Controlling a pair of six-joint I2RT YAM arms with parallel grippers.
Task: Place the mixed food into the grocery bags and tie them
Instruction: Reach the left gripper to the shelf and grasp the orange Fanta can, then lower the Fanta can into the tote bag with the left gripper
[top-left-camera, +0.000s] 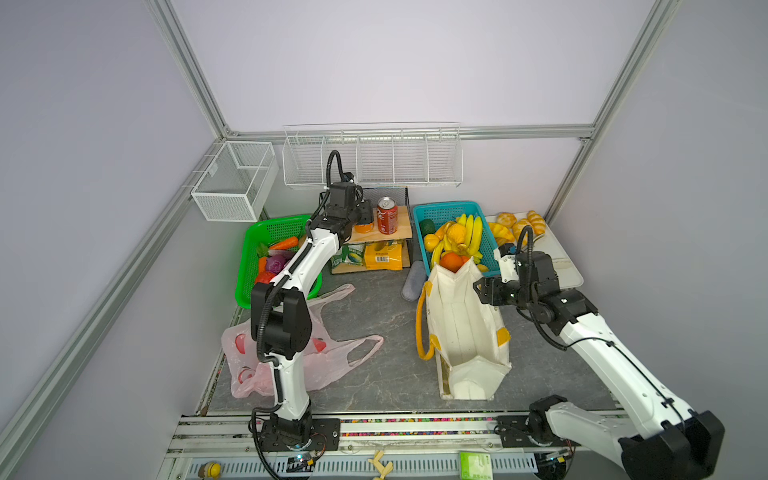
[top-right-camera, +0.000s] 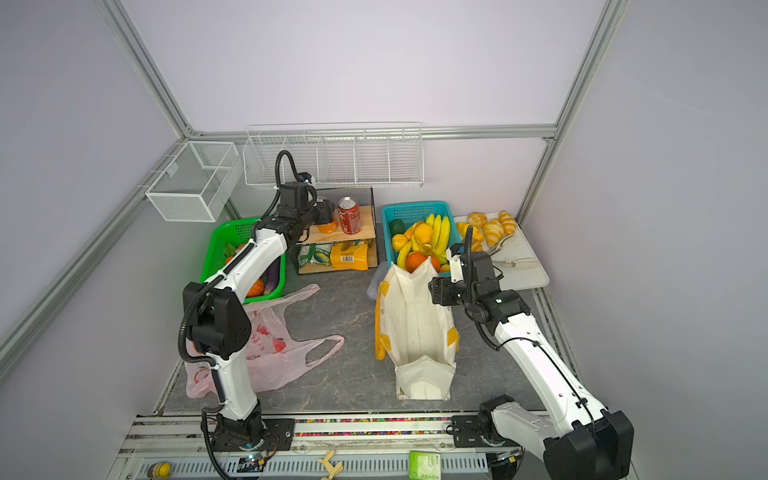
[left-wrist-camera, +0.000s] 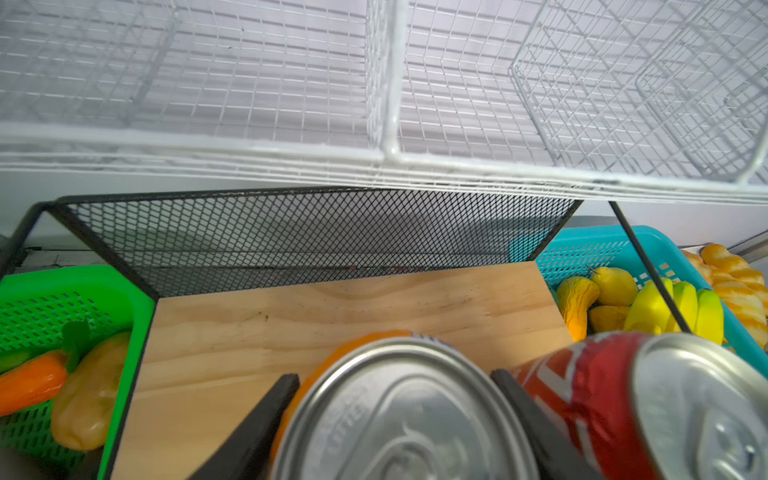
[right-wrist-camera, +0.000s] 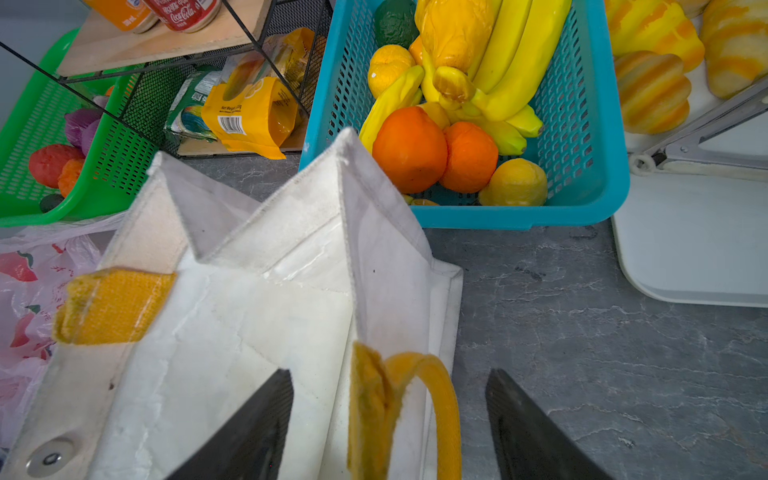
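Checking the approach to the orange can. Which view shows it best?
The left wrist view: the orange can stands lid-up, flanked by the left gripper, close and large. Both top views show only its lower part below the gripper; the right wrist view catches just its base.

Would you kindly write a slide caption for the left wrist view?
Left gripper straddling the orange can on the wooden shelf, red can alongside.
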